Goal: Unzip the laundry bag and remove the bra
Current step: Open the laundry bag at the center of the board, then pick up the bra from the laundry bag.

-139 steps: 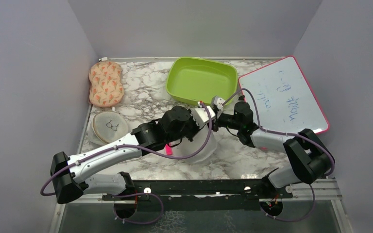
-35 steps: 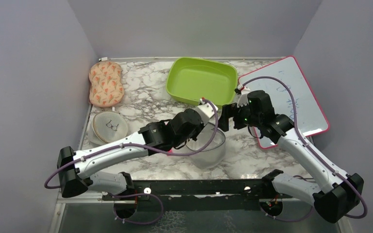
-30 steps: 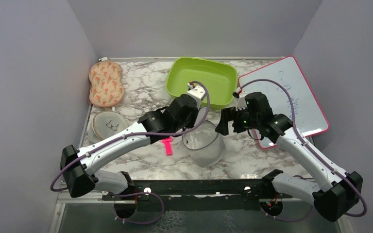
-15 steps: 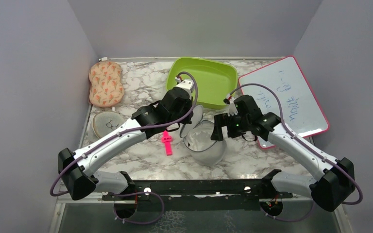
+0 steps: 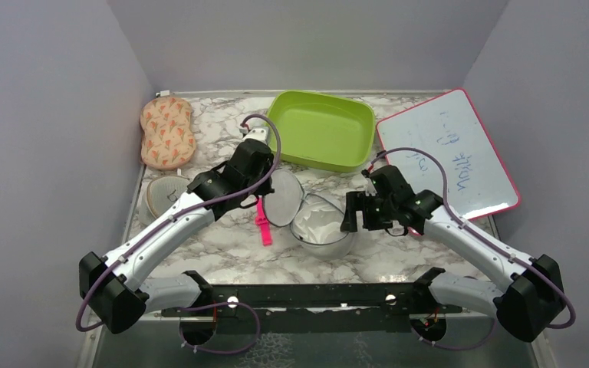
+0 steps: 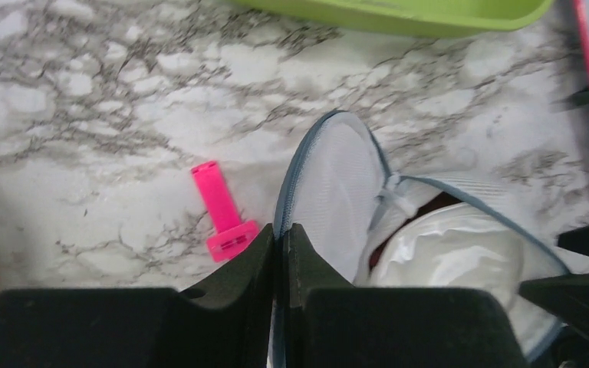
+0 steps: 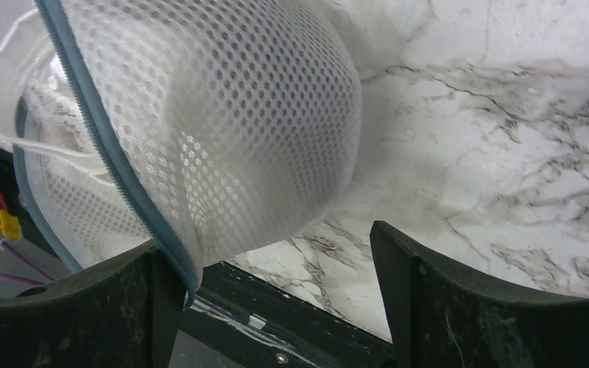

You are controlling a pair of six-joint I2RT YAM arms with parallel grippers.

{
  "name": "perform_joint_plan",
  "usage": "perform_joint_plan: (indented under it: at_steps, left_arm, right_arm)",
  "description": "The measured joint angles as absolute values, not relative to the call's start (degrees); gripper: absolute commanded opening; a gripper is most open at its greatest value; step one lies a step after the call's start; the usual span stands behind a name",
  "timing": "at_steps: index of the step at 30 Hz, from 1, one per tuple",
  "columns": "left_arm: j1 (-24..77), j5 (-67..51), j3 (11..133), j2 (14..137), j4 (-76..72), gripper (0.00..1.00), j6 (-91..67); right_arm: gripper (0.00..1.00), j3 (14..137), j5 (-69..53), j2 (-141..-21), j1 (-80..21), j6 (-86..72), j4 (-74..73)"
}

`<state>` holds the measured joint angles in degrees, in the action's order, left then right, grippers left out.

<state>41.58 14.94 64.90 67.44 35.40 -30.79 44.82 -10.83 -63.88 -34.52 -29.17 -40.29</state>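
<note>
Near the middle of the counter (image 5: 208, 152), toward its near edge, the laundry bag (image 5: 324, 227) lies unzipped and folded open. Its bowl half is on the right and its lid half stands tilted on the left. The left gripper (image 6: 281, 231) is pinched tight on the lid's zip rim. The right gripper (image 5: 350, 215) is spread wide at the bowl's right side, with the mesh dome between its fingers. A white cup-like piece (image 6: 446, 254) sits in the bowl; it is possibly the bra, but the mesh blurs it. A pink clip (image 5: 262, 228) lies just left of the lid. Toward the left edge, the left arm partly covers a beige mesh case (image 5: 159, 198). A patterned pad (image 5: 167, 132) is in the far left corner, a green tray (image 5: 320, 129) at the far edge, and a whiteboard (image 5: 449, 157) on the far right.
</note>
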Motion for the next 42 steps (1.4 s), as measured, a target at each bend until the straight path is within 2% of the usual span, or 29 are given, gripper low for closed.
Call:
perform_joint_plan:
  at_steps: [2,6,7,9,11,13,15,18,19,21,24,29,33,42]
  left_arm:
    - [40.14,15.55,62.04,67.40,35.81,0.00,-31.57]
    - [38.00,16.05,57.06,67.40,36.60,0.02,-32.80]
    - [37.80,16.14,56.31,67.37,36.75,0.10,-32.93]
    - [37.50,16.78,55.20,67.37,37.32,0.35,-32.97]
    - [37.50,17.69,55.07,67.07,37.95,0.55,-32.49]
    - [37.50,18.24,55.07,66.17,37.95,0.66,-32.60]
    - [37.50,18.52,55.13,64.40,38.00,0.72,-31.97]
    - [37.50,18.24,55.86,61.73,37.65,0.74,-30.06]
    - [37.50,17.41,55.92,61.12,37.10,0.74,-29.12]
    - [37.28,13.69,55.92,59.81,34.98,0.74,-26.68]
    - [37.34,3.68,55.22,59.64,29.63,0.73,-23.81]
    - [41.71,-7.33,54.30,65.78,23.00,0.73,-21.47]
    - [46.87,-9.13,54.63,72.62,21.08,0.65,-18.83]
    - [48.51,-9.17,58.70,82.54,18.65,0.64,-13.87]
  right_arm:
    - [0.74,43.38,-8.93,-62.61,-34.52,-31.11,-40.23]
    - [0.72,42.04,-5.34,-60.45,-34.52,-33.61,-39.35]
    - [0.71,42.04,-4.58,-60.29,-34.52,-33.93,-39.13]
    - [0.67,42.04,-3.77,-60.27,-34.52,-34.22,-38.48]
    - [0.63,42.04,-3.68,-60.27,-34.52,-34.02,-37.80]
    - [0.59,42.09,-4.01,-60.49,-34.52,-32.69,-36.71]
    - [0.56,42.52,-4.56,-61.36,-34.52,-31.40,-35.94]
    - [0.51,44.21,-5.37,-63.68,-34.52,-29.67,-35.40]
    - [0.45,44.66,-5.54,-64.23,-34.52,-29.17,-35.18]
    - [0.36,45.04,-5.91,-64.73,-34.52,-28.18,-34.52]
    - [0.30,45.06,-6.70,-64.86,-34.52,-26.87,-33.78]
    - [0.27,45.60,-6.98,-64.95,-34.52,-25.23,-33.39]
    - [0.25,45.80,-7.25,-64.93,-34.52,-24.38,-32.97]
    - [0.19,45.93,-9.10,-64.93,-34.52,-22.96,-32.75]
